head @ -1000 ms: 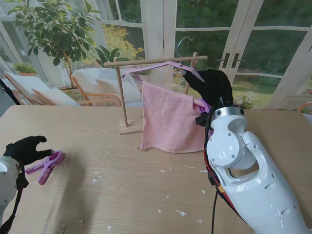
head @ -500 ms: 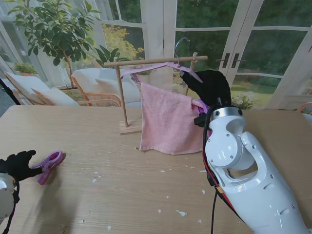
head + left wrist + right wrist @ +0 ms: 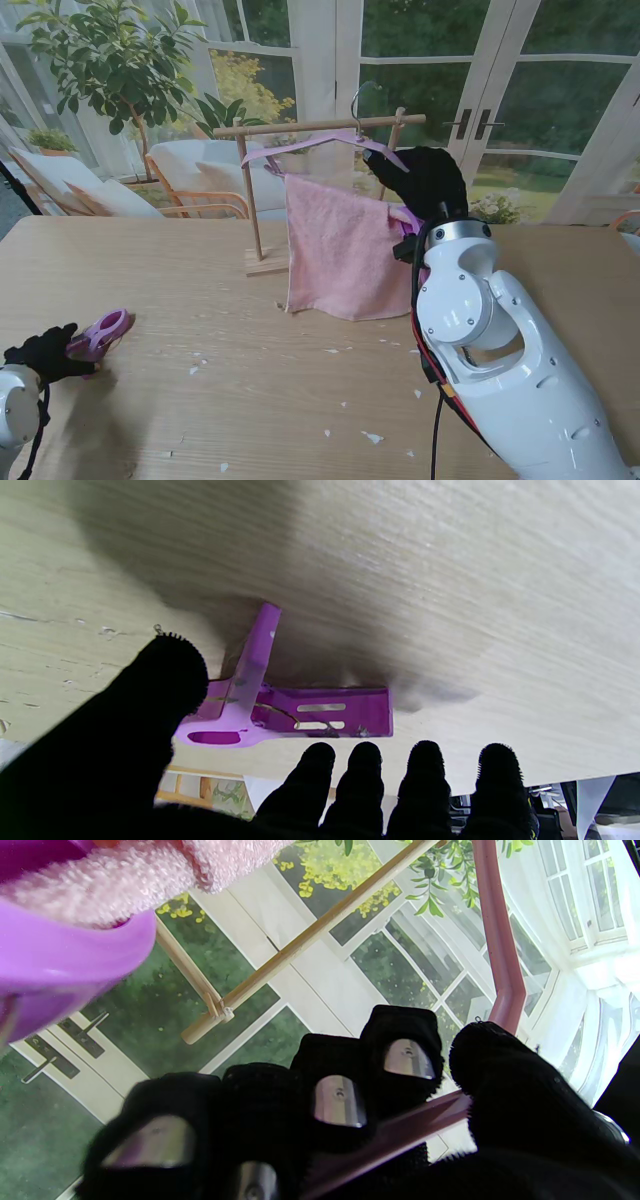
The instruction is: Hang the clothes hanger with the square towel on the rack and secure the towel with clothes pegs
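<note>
Gripping the hanger (image 3: 330,140) in the right hand (image 3: 425,180), hooking it onto the rack (image 3: 310,126) at twelve o'clock, towel (image 3: 345,245) draped beneath; left hand (image 3: 40,352) open (touching the peg (image 3: 100,333) at eight o'clock). Next, probably: seating the hook, then pinching that peg.

My right arm (image 3: 500,370) is a bulky glossy white shell with rounded joints and a brushed silver ring at the wrist. A round recessed cap sits on its side, and black and red cables with a dab of yellow run along its inner edge. My left arm (image 3: 15,420) shows only a white rounded end with a thin black cable. Both hands wear black knitted gloves: my right hand (image 3: 425,180) and my left hand (image 3: 45,353). On my right fingers (image 3: 407,1060), small silver plates with a central screw show through openings in the fabric. My left fingertips (image 3: 365,765) are fuzzy and rounded.
</note>
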